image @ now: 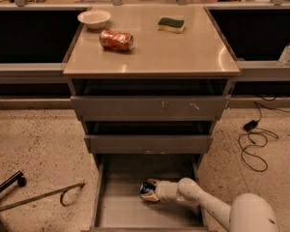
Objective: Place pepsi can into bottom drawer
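Gripper [152, 191]: we see it low at 6 o'clock, inside the bottom drawer [123, 211], fingers opening around the pepsi can [146, 189].
Arm [208, 208]: reaches in from 5 o'clock, and its base is cut off by the frame edge.
Pepsi can: on its side at the gripper's 9 o'clock, within the drawer walls, near mid-floor.
Done: we judge the can has been brought inside the drawer.
Left: drawing the arm out.
Hard to tell: whether the can rests on the floor or hangs just above it. The drawer's front edge is cut off.
Middle drawer [148, 144], top drawer [148, 109]: both ajar, with dark insides.
Cabinet top [183, 52]: orange-red can [116, 39] at 11 o'clock, bowl [94, 19] beyond it, sponge [171, 24] at 1 o'clock.
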### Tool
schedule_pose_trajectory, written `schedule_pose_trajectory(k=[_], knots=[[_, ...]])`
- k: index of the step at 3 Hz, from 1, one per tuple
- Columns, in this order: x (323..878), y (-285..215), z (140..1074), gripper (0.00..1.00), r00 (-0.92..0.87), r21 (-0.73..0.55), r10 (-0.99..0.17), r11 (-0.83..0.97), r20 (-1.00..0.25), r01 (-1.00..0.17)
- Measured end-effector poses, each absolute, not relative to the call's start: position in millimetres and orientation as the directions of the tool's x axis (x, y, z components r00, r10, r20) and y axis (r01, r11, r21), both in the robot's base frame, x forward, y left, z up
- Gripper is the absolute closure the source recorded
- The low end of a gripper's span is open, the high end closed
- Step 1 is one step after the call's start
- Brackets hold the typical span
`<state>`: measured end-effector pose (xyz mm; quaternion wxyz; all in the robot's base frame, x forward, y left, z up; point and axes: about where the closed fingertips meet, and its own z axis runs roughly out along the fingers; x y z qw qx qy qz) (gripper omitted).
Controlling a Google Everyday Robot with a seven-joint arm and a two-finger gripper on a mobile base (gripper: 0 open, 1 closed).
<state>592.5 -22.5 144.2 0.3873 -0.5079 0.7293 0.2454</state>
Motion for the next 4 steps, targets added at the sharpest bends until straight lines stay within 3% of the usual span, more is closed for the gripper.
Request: schedule_pose_trajectory(k=[1, 4], knots=[[592.4, -22.4, 144.2, 0.0, -0.184, -0.035, -0.551, 0.364, -0.814, -0.931], [593.2, -39.0, 168.2, 0.0, -0.168, -0.094, -0.578, 0.395, -0.798, -0.914]])
